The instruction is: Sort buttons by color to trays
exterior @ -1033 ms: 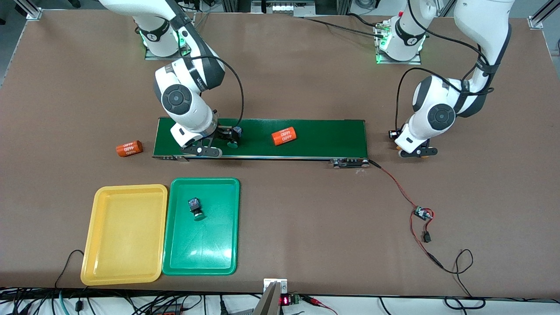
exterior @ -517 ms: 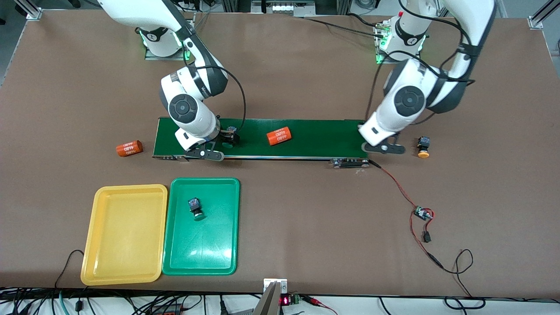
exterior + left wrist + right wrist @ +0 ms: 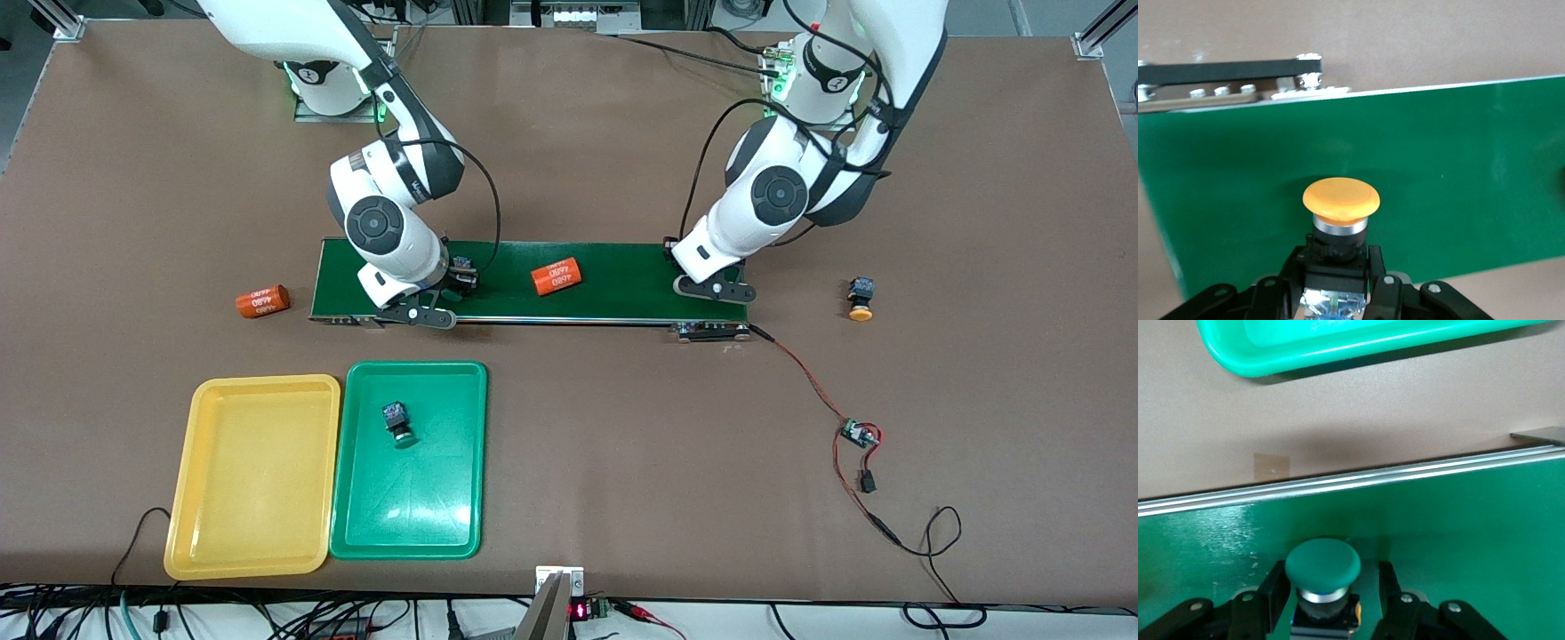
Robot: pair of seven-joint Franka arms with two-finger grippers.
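My left gripper (image 3: pixel 711 289) is over the conveyor belt's (image 3: pixel 622 289) end toward the left arm. In the left wrist view it (image 3: pixel 1338 259) is shut on a yellow-orange button (image 3: pixel 1341 200). My right gripper (image 3: pixel 449 286) is low over the belt's other end. Its open fingers (image 3: pixel 1328 587) stand on either side of a green button (image 3: pixel 1323 568) that rests on the belt (image 3: pixel 462 269). A second yellow-orange button (image 3: pixel 860 298) lies on the table past the belt's end. A second green button (image 3: pixel 397 420) lies in the green tray (image 3: pixel 418 520). The yellow tray (image 3: pixel 253 498) beside it holds nothing.
An orange "4680" cylinder (image 3: pixel 556 276) lies on the belt between the grippers. Another cylinder (image 3: pixel 262 301) lies on the table off the belt's end toward the right arm. A red-black cable with a small board (image 3: pixel 858 434) runs from the belt toward the front camera.
My left gripper has lifted one yellow-orange button and carried it to the belt's end, leaving the other on the table. The cylinder and the green button have drifted along the belt toward the right arm's end.
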